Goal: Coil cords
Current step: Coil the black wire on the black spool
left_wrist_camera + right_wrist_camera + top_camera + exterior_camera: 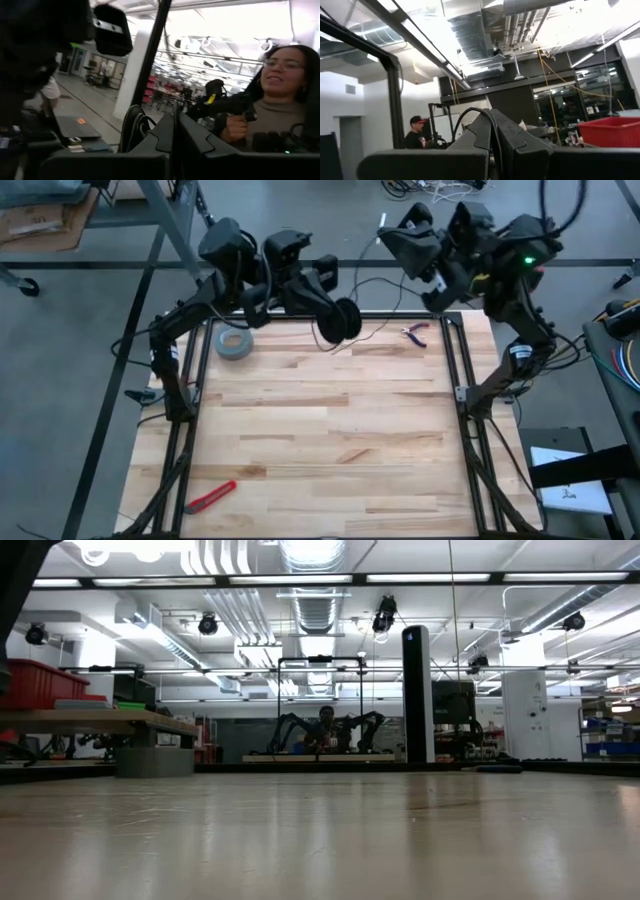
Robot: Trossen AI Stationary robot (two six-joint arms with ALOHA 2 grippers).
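Your left tool [175,127] is raised at the tabletop's [320,440] far edge, fingers pressed together on the thin cord [385,280] beside the reel [340,320]. Your right tool [492,130] is likewise closed on cord. Slack trails loose, so coiling appears unfinished. No containers are on the tabletop.
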